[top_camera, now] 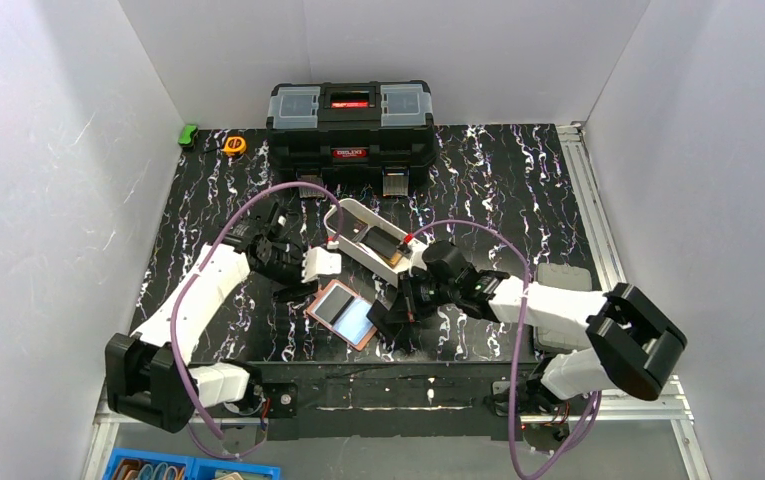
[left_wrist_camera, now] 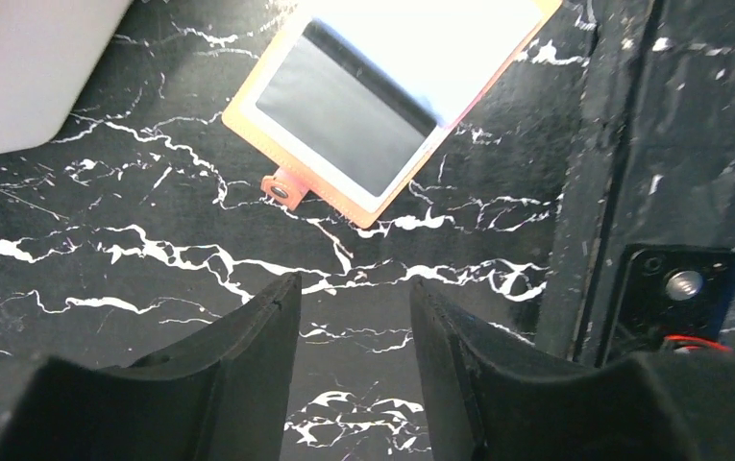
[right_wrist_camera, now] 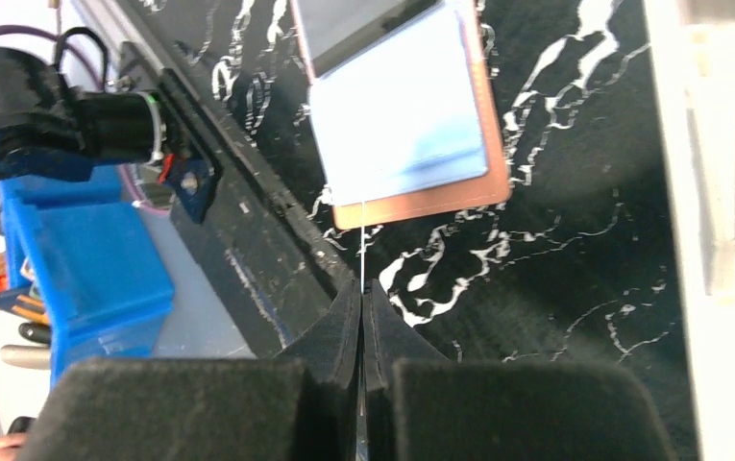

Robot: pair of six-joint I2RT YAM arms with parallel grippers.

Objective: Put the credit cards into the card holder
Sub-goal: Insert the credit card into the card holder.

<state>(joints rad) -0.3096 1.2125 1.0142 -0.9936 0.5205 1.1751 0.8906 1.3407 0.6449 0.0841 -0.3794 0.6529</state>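
The card holder lies open and flat on the table, tan-pink with a small snap tab. A pale blue-grey card rests on its near half, and the other half is dark. My right gripper is shut on a thin card seen edge-on, just short of the holder's near edge. In the top view this gripper is right of the holder. My left gripper is open and empty, low over the table left of the holder. More cards lie in the white tray.
A long white rectangular tray stands behind the holder, and its corner shows in the left wrist view. A black toolbox is at the back, with an orange tape measure and a green object to its left. Blue bins sit beyond the front edge.
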